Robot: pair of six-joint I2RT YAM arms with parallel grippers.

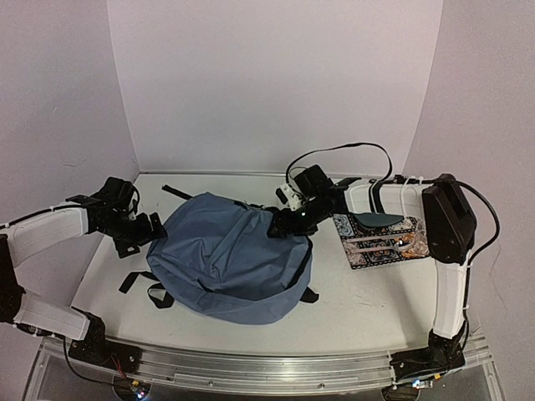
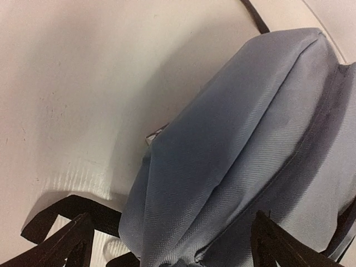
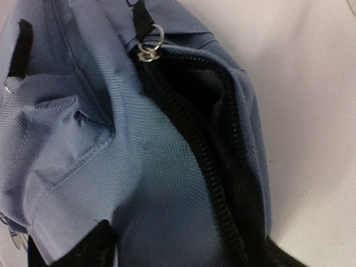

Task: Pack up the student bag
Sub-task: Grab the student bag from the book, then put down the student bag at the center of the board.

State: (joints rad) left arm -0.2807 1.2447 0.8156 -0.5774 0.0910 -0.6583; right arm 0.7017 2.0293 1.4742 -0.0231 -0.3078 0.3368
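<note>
The student bag is a large slate-blue backpack lying flat in the middle of the table. My left gripper is at its left edge. In the left wrist view the jaws stand wide apart with a fold of the bag's fabric between them. My right gripper is at the bag's far right edge. Its jaws stand wide apart astride the blue fabric beside the black zipper. The zipper is partly open, dark lining shows, and metal pulls sit at the top.
A patterned book lies right of the bag with a dark navy item on it. Black straps trail from the bag's near left, and one strap lies behind it. White walls enclose the table.
</note>
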